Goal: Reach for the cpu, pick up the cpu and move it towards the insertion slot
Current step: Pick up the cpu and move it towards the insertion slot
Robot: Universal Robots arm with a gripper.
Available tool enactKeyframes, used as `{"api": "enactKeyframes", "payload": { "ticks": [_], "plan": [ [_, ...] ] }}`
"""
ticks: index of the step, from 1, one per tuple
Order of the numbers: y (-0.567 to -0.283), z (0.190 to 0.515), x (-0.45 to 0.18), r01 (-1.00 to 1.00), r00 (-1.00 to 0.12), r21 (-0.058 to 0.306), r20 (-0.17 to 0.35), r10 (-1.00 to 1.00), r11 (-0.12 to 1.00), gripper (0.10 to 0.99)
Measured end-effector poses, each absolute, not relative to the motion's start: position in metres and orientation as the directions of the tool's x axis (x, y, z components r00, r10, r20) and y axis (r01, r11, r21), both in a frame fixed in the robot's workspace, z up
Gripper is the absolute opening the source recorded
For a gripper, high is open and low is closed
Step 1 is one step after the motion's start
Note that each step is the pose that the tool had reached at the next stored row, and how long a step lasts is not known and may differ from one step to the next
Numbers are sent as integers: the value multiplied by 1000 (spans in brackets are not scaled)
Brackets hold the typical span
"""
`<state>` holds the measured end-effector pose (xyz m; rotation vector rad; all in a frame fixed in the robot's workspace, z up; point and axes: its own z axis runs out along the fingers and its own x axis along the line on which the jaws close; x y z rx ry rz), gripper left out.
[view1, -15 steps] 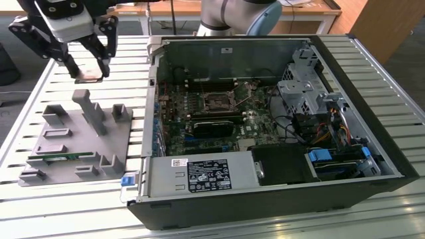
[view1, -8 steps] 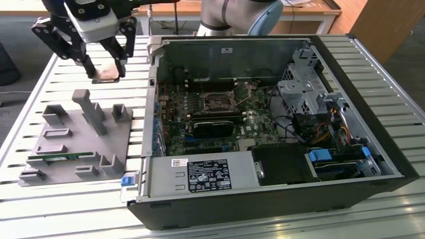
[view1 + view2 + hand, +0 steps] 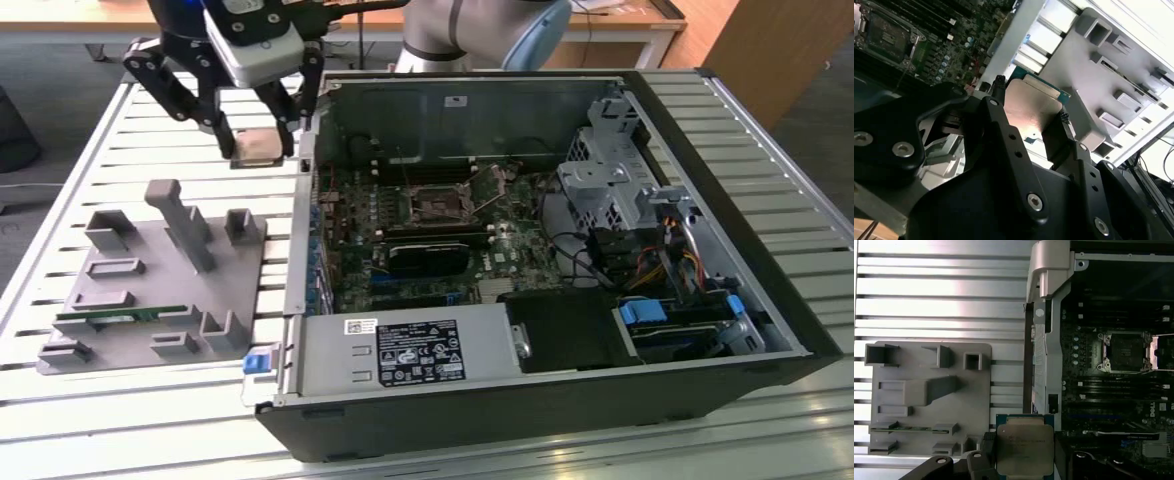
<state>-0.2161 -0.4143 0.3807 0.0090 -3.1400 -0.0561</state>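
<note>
My gripper (image 3: 258,150) is shut on the cpu (image 3: 256,146), a flat square chip with a silvery top. It hangs over the slatted table just outside the open computer case, on the exterior view's left. In both wrist views the cpu (image 3: 1025,450) (image 3: 1031,112) sits between the two black fingers (image 3: 985,442), and its green underside edge shows. The insertion slot (image 3: 434,203), a square socket with a shiny frame and dark centre, lies on the green board inside the case. It also shows in both wrist views (image 3: 1126,352) (image 3: 886,35), well apart from the chip.
A grey fixture tray (image 3: 147,280) with upright posts lies on the table on the exterior view's left and holds a green memory stick (image 3: 114,317). The case wall (image 3: 310,170) stands between the gripper and the board. A drive cage (image 3: 614,180) and cables fill the case's far side.
</note>
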Motion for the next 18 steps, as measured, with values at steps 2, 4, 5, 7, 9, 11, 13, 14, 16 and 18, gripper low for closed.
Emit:
{"api": "enactKeyframes", "payload": {
  "ticks": [2,4,5,7,9,11,13,14,16,18],
  "plan": [
    [-414,380,-207,-6,-1000,36,1,-6,999,545],
    [-414,379,-198,-6,-1000,36,1,-6,999,545],
    [-414,378,-193,-6,-1000,36,1,-6,999,545],
    [-413,377,-185,-6,-1000,36,1,-6,999,545],
    [-409,376,-180,-6,-1000,36,1,-6,999,545],
    [-405,374,-175,-6,-1000,36,1,-6,999,545],
    [-400,372,-170,-6,-1000,36,1,-6,999,545],
    [-397,371,-168,-6,-1000,36,1,-6,999,545],
    [-391,370,-163,-6,-1000,36,1,-6,999,545],
    [-387,369,-159,-6,-1000,36,1,-6,999,545]
  ]
}}
